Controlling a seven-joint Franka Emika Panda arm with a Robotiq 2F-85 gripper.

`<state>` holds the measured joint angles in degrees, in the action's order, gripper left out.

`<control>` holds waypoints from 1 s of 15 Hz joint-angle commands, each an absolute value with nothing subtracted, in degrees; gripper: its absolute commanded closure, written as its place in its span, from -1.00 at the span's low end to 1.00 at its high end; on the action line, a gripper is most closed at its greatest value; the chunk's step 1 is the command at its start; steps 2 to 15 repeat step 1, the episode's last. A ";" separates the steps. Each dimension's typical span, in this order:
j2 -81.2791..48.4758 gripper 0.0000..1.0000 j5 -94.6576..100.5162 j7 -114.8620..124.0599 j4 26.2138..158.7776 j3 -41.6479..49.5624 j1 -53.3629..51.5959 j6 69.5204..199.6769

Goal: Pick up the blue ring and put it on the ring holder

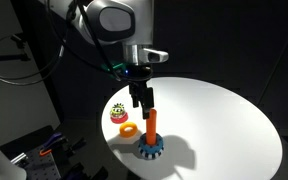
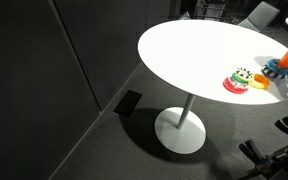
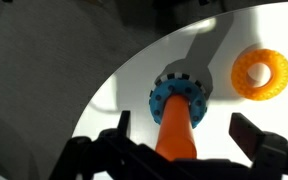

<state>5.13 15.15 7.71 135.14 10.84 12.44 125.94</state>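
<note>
The blue ring (image 3: 170, 101) lies round the foot of the ring holder's orange peg (image 3: 178, 135), on its round base with black and white edge markings (image 3: 191, 78). In an exterior view the ring (image 1: 150, 150) sits low on the upright peg (image 1: 154, 124). It also shows at the edge of an exterior view (image 2: 276, 68). My gripper (image 1: 142, 98) hangs just above the top of the peg. In the wrist view its fingers (image 3: 184, 135) stand wide apart on either side of the peg, open and empty.
An orange ring (image 3: 261, 73) lies on the white round table (image 1: 224, 115) beside the holder. It shows in both exterior views (image 1: 127, 130) (image 2: 260, 84). A green-red-yellow toy piece (image 1: 120, 113) (image 2: 240, 79) lies beyond it, near the table edge. The floor around is dark.
</note>
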 commanded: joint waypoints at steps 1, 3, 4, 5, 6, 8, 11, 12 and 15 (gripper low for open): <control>5.13 -1.00 15.13 7.63 135.07 10.88 12.39 125.84; 5.13 -1.00 15.13 7.63 135.07 10.88 12.39 125.84; 5.13 -1.00 15.13 7.63 135.07 10.88 12.39 125.84; 5.13 -1.00 15.13 7.63 135.07 10.88 12.39 125.84; 5.13 -1.00 15.13 7.63 135.07 10.88 12.39 125.84; 5.13 -1.00 15.13 7.63 135.07 10.88 12.39 125.84; 5.13 -1.00 15.13 7.63 135.07 10.88 12.39 125.84; 5.13 -1.00 15.13 7.63 135.07 10.88 12.39 125.84; 5.13 -1.00 15.13 7.63 135.07 10.88 12.39 125.84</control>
